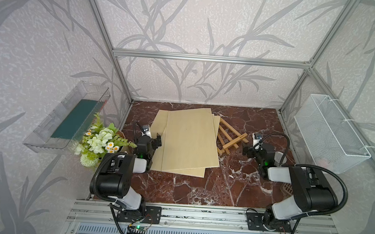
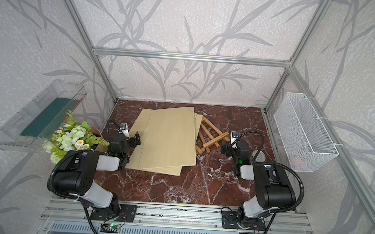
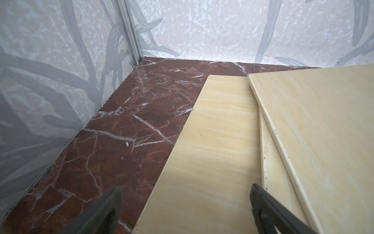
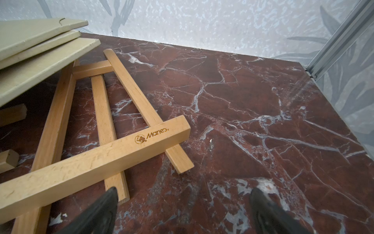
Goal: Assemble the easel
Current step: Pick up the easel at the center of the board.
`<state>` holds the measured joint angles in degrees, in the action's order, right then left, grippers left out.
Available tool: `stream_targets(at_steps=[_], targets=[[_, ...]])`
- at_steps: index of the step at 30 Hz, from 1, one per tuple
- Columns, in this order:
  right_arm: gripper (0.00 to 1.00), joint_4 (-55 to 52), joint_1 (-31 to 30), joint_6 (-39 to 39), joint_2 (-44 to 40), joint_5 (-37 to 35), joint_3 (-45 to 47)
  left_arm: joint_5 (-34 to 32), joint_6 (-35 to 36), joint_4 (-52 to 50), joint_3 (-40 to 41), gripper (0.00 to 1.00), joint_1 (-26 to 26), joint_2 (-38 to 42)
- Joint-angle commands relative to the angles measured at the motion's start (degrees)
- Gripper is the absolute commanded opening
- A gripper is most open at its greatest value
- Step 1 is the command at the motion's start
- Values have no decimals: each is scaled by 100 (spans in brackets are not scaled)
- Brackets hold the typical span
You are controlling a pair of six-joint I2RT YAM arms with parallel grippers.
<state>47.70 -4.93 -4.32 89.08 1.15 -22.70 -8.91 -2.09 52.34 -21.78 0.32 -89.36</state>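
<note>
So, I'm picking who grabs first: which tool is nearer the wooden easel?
Right. The right tool hovers just beside the easel, at its crossbar end; the left tool is across the stacked boards, over their opposite edge.

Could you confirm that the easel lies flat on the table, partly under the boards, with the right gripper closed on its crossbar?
Not quite: the right wrist view shows the right gripper open, holding nothing. The easel does lie flat on the table, partly under the boards.
</note>
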Motion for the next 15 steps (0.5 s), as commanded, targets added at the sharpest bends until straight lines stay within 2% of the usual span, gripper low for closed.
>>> stream_targets(at_steps=[1,15], targets=[[99,2,9,1,-57,45,-94,-50,59,167,3,99,-5,-42],[99,420,159,45,74,388,12,-50,59,162,6,99,-3,-44]])
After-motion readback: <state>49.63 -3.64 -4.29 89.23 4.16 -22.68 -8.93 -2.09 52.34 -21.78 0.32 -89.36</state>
